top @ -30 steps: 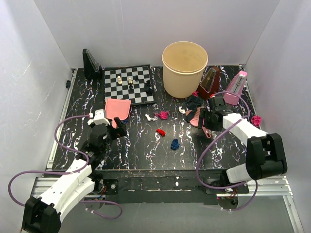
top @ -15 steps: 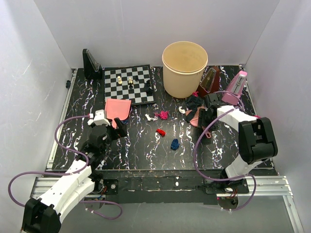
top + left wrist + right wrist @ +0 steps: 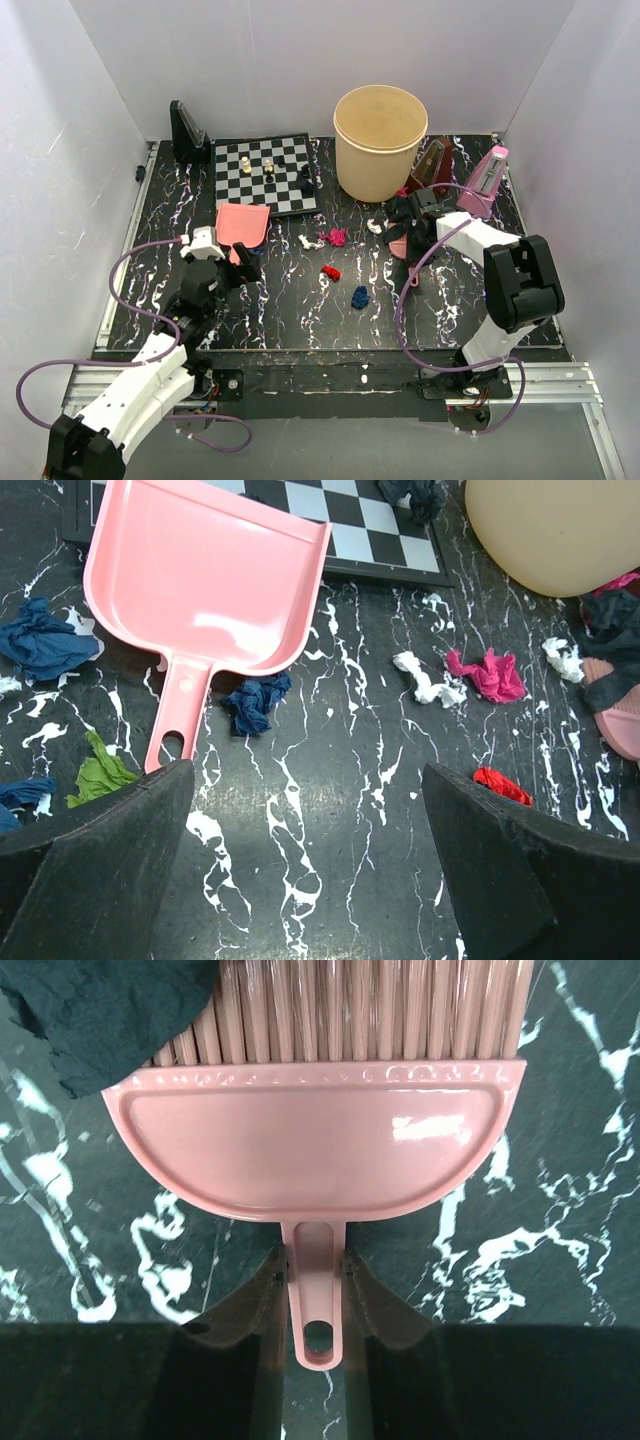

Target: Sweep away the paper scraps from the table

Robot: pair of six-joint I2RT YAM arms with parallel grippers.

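Paper scraps lie on the black veined table (image 3: 280, 315): white (image 3: 311, 242), magenta (image 3: 337, 237), red (image 3: 331, 272) and dark blue (image 3: 360, 296). In the right wrist view my right gripper (image 3: 317, 1280) is shut on the thin handle of the pink brush (image 3: 310, 1140); a dark scrap (image 3: 100, 1020) lies against its bristles. My left gripper (image 3: 308, 780) hovers open over bare table just below the pink dustpan (image 3: 215, 575). Around it lie a dark blue scrap (image 3: 255, 700), white (image 3: 425, 680), magenta (image 3: 487, 673), red (image 3: 500, 785) and green (image 3: 100, 775).
A beige bucket (image 3: 380, 140) stands at the back. A chessboard (image 3: 265, 172) with small pieces lies to its left, and a black stand (image 3: 187, 135) at the back left corner. A dark red metronome (image 3: 435, 168) and a pink one (image 3: 487, 178) stand at the back right.
My right gripper has come down onto the brush, and its jaws have closed on the brush handle. The left arm has stayed still.
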